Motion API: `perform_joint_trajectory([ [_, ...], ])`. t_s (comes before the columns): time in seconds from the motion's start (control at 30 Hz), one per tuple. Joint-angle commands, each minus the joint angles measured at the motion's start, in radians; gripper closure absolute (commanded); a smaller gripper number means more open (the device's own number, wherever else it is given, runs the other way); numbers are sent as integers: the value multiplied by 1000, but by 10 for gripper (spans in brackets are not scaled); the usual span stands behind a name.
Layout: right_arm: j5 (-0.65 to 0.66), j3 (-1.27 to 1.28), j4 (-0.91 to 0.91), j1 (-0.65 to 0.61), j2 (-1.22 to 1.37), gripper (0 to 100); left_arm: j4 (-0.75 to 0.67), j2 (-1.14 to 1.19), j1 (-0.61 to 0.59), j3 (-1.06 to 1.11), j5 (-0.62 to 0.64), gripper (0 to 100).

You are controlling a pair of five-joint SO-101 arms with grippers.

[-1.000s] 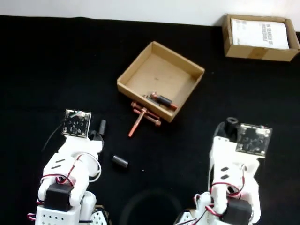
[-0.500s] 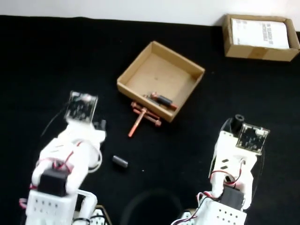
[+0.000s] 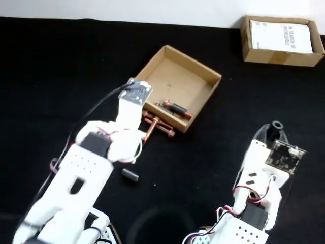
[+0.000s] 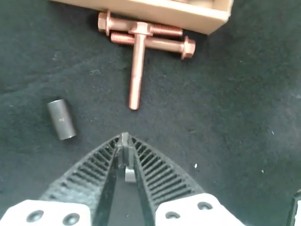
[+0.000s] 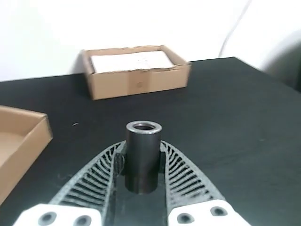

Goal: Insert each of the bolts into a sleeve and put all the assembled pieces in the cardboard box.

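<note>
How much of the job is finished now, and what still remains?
Done: two bolts inside sleeves lie in the cardboard box. In hand: the right end effector holds a sleeve upright; the left end effector is shut, near three loose bolts outside the box. Left: those three bolts, and two more sleeves lying on the table.

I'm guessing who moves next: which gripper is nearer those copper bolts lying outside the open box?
Left. The left gripper hangs just short of the bolts, fingers shut. The right gripper, holding a sleeve, is far off, well clear of them.
</note>
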Motion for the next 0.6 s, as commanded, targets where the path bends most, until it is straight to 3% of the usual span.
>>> perform_joint_trajectory([
  [0.0, -6, 128, -44, 61, -5, 992, -43, 133, 24, -84, 12, 843],
  [0.1, -6, 128, -51, 79, -5, 992, -81, 248, 19, -130, 12, 773],
  [0.57, -8, 128, -51, 81, -5, 992, -106, 780, 10, -535, 5, 784],
])
